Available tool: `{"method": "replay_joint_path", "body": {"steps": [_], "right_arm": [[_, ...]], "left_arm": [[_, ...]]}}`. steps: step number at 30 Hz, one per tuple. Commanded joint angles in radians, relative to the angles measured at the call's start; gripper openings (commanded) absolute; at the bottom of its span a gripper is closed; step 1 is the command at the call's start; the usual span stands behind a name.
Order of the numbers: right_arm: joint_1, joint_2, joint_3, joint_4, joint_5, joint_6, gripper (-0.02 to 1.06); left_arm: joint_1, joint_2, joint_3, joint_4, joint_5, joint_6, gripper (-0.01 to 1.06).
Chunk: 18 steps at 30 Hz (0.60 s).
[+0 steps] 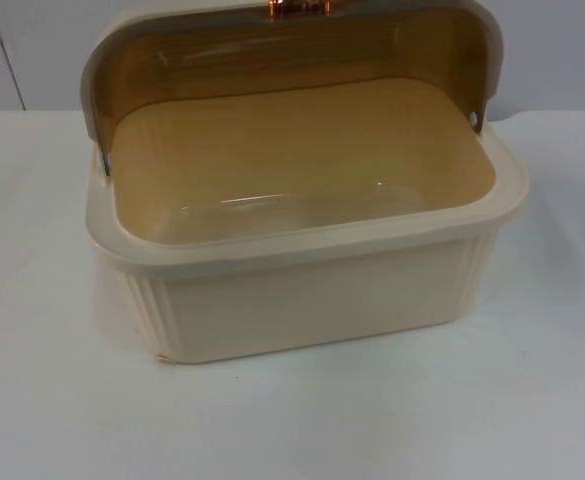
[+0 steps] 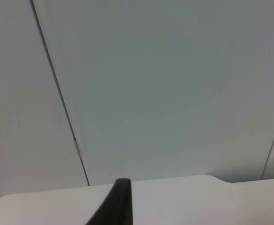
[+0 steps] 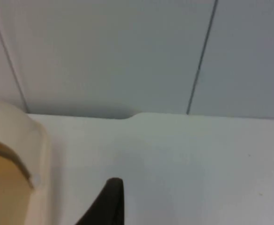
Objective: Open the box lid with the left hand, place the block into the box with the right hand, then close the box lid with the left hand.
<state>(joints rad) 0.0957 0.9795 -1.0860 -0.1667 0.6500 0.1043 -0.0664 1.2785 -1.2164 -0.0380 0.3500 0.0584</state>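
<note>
A cream ribbed box (image 1: 302, 295) stands in the middle of the white table in the top view. Its curved lid (image 1: 292, 45) is swung up and back, with a copper handle (image 1: 298, 7) at its upper edge. The box's yellow inside (image 1: 292, 160) lies open, and the part of the floor I can see is bare. My left gripper (image 2: 118, 204) points over the table's far edge toward the grey wall. My right gripper (image 3: 109, 201) hovers over bare table, with the box's raised lid (image 3: 19, 140) just beside it.
The grey partition wall (image 1: 562, 50) with its vertical seams closes off the back of the table. White table surface (image 1: 532, 400) stretches in front of the box and on both sides of it.
</note>
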Motion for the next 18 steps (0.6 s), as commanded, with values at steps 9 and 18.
{"method": "replay_joint_path", "body": {"steps": [9, 18], "right_arm": [[-0.006, 0.162, -0.077, -0.115, -0.008, 0.105, 1.05], [-0.205, 0.284, -0.187, 0.221, -0.071, -0.124, 1.05]], "left_arm": [[-0.005, -0.006, 0.006, 0.004, -0.014, -0.012, 1.05], [-0.050, -0.006, 0.006, 0.066, -0.014, -0.012, 1.05]]}}
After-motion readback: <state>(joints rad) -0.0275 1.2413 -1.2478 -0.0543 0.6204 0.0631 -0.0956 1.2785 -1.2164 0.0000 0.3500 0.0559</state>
